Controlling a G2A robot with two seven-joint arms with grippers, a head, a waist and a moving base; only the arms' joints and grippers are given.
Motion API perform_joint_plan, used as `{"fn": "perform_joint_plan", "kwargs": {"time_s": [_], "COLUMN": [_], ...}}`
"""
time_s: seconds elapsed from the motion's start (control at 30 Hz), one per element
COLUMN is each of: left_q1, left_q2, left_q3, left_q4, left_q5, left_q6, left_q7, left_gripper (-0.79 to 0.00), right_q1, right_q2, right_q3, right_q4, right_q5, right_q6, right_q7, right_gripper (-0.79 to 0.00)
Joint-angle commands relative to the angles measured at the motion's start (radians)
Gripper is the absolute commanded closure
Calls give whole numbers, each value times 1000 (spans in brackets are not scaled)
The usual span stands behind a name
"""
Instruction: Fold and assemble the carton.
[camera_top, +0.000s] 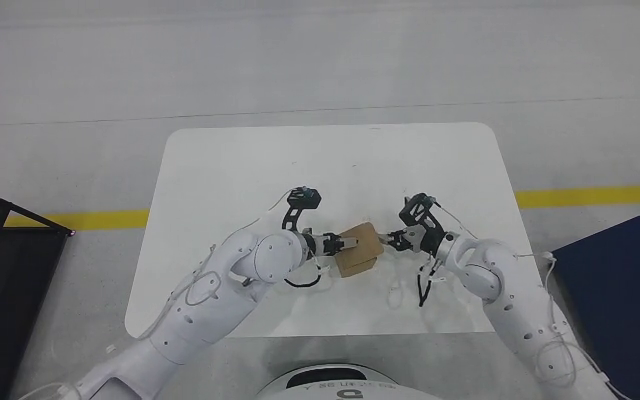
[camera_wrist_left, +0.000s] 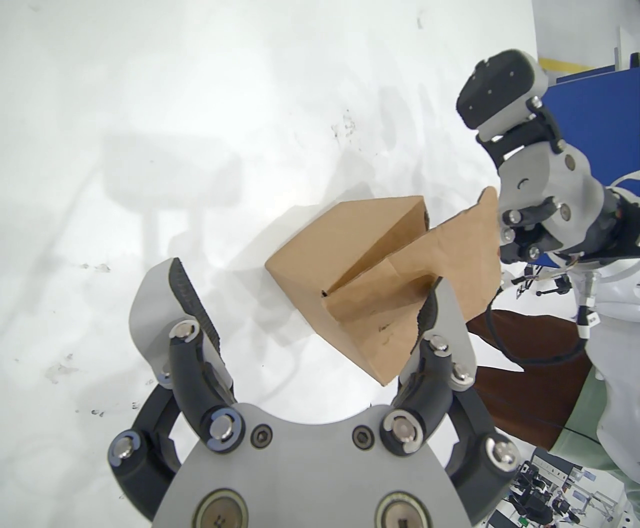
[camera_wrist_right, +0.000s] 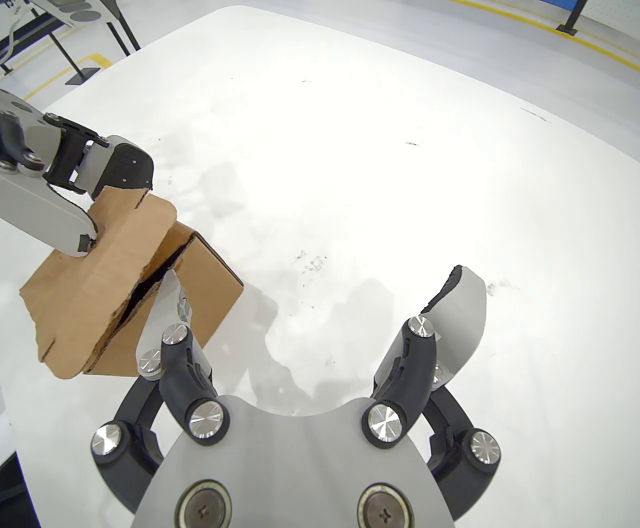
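A: How is the left pincer (camera_wrist_left: 307, 282) set?
B: Spread wide, clamping nothing. One finger (camera_wrist_left: 450, 320) touches a raised flap of the carton (camera_wrist_left: 345, 300).
A: And the right pincer (camera_wrist_right: 315, 277)?
B: Wide apart too, one finger (camera_wrist_right: 167, 300) poked into the carton's open seam.
A: Count?
B: Two pincers, one brown carton, between them on the white table (camera_top: 250, 170), middle, nearer side.

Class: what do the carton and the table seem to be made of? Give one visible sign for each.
The carton looks like brown corrugated cardboard, matt; its thick, ragged edges hint at a fluted core. The table has a smooth white top, perhaps laminate or painted board; dark scuffs sit on its surface.
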Motion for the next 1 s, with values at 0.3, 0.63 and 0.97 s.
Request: {"fn": "perform_joint_plan", "kwargs": {"time_s": [0.3,0.63,0.97], "left_q1": [-4,-5,56], "left_q2": [-8,-12,6], "left_q3": [-2,-1,-76], "left_q4": [36,42,-68], "left_q5": [-2,18,5], "left_q6": [11,23,25], "left_q7": [1,-4,-18], "left_gripper": [-785,-785,-785], "right_q1": [-44,-62,-41], "right_q2": [8,7,-3], "right_q3": [61,73,0], "right_q4": [-40,-39,-32], "right_q5": [13,4,-8], "right_q6": [0,56,37], "right_q7": [-21,8,49], "right_gripper": [-785,-785,-785]}}
